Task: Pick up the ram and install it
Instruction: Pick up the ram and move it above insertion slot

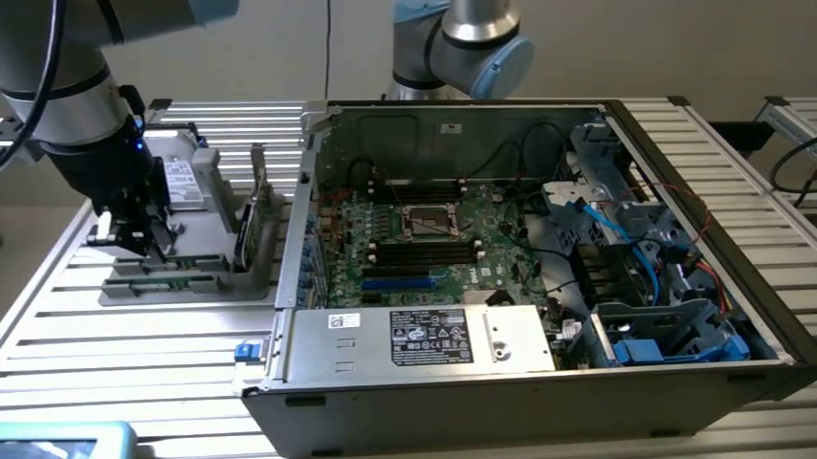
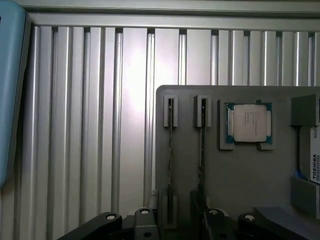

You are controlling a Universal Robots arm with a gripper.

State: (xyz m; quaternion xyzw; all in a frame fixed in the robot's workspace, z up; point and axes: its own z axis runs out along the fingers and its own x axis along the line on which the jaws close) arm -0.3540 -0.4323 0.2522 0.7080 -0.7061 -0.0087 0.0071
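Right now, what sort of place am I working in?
Probably a robot PC-assembly bench: an open grey metal computer case with green motherboard exposed, on a slatted aluminium table, beside a grey parts tray.

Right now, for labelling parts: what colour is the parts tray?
Grey tray, best in the wrist view.

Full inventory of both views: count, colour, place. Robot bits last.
ram sticks: 2, dark seen edge-on, standing in slots of the parts tray
processor chip: 1, silver, in a recess of the tray beside the sticks
hard drive: 1, white label, at the tray's edge
parts tray: 1, grey, on the table at the exterior view's left
computer case: 1, grey, open, on the table
motherboard: 1, green, inside the case
table: 1, silver, slatted
arm: silver and black, above the tray
gripper: 1, black, open, over the ram sticks, holding nothing
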